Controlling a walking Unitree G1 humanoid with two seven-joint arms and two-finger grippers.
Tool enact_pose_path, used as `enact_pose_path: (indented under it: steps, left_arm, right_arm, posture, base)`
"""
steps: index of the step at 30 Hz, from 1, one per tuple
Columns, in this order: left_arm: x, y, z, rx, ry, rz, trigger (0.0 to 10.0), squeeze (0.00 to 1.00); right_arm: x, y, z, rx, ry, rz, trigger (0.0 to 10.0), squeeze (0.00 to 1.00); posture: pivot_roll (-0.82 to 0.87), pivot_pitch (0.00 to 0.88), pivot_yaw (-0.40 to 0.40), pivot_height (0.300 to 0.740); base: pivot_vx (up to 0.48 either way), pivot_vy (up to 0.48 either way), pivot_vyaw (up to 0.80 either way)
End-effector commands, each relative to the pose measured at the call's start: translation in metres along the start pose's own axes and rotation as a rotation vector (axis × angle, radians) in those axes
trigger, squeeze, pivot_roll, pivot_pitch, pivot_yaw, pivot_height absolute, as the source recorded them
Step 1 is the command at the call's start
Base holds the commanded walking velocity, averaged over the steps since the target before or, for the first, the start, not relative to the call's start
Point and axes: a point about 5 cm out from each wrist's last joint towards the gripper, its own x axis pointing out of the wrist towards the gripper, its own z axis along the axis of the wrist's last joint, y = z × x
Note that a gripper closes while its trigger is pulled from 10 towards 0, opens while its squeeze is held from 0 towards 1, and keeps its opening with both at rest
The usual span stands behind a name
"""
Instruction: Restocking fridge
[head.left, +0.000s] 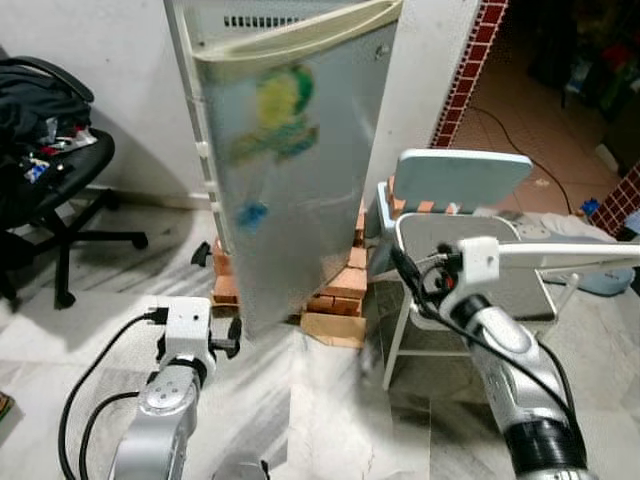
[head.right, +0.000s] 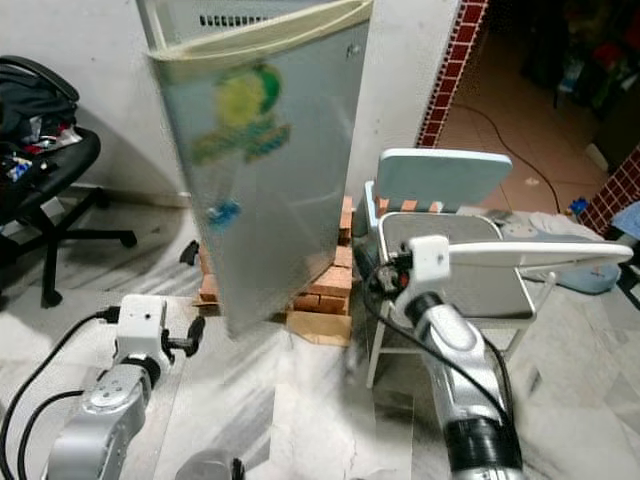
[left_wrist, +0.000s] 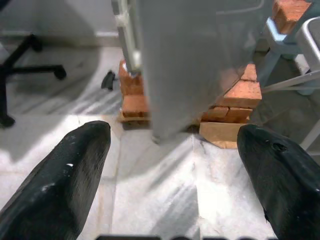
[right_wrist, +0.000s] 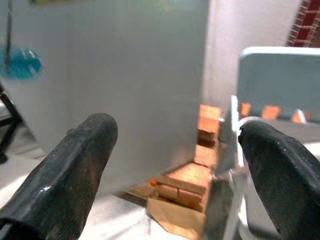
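— How did the jaws stand?
— Both the left gripper (left_wrist: 172, 165) and the right gripper (right_wrist: 175, 165) gaped wide, holding nothing.
— And the fridge (head.left: 290, 150)?
— It filled the upper centre, its door blurred, raised on bricks (head.left: 335, 285). The eye views added an office chair (head.left: 50, 190) at upper left and a folding chair (head.left: 470, 230) at right.
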Motion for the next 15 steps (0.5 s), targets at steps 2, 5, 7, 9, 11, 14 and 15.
enact_pose_path:
  steps: [2,5,7,9,11,14,15]
  left_arm:
    - [0.002,-0.008,0.013,0.052,-0.070,-0.050,10.0,0.00]
    - [0.003,-0.011,0.018,0.106,-0.114,-0.072,10.0,0.00]
    - [0.003,-0.011,0.019,0.119,-0.128,-0.073,10.0,0.00]
    - [0.003,-0.011,0.020,0.119,-0.139,-0.074,10.0,0.00]
    - [0.002,-0.012,0.024,0.143,-0.178,-0.080,10.0,0.00]
    - [0.003,-0.010,0.032,0.161,-0.241,-0.079,10.0,0.00]
    - [0.003,-0.009,0.033,0.158,-0.250,-0.077,10.0,0.00]
  right_arm:
    - [0.000,0.012,0.004,-0.023,-0.038,0.020,10.0,0.00]
    - [-0.001,0.024,-0.004,-0.001,-0.060,0.025,10.0,0.00]
    - [-0.001,0.029,-0.006,-0.002,-0.069,0.021,10.0,0.00]
    - [-0.002,0.031,-0.005,-0.001,-0.069,0.016,10.0,0.00]
    - [-0.003,0.032,-0.006,-0.009,-0.068,0.001,10.0,0.00]
    - [-0.004,0.030,-0.007,0.012,-0.065,-0.021,10.0,0.00]
    - [-0.004,0.029,-0.008,0.015,-0.065,-0.026,10.0,0.00]
  posture:
    - [0.11,0.012,-0.022,0.740]
    - [0.11,0.007,-0.021,0.740]
    - [0.11,0.004,-0.020,0.740]
    - [0.11,0.002,-0.021,0.740]
    - [0.11,0.000,-0.020,0.740]
    - [0.11,0.000,-0.014,0.740]
    - [0.11,0.000,-0.014,0.740]
  base:
    - [0.000,0.480,0.00]
    - [0.000,0.480,0.00]
    - [0.000,0.480,0.00]
    - [0.000,0.480,0.00]
    - [0.000,0.480,0.00]
    - [0.000,0.480,-0.17]
    - [0.000,0.480,-0.52]
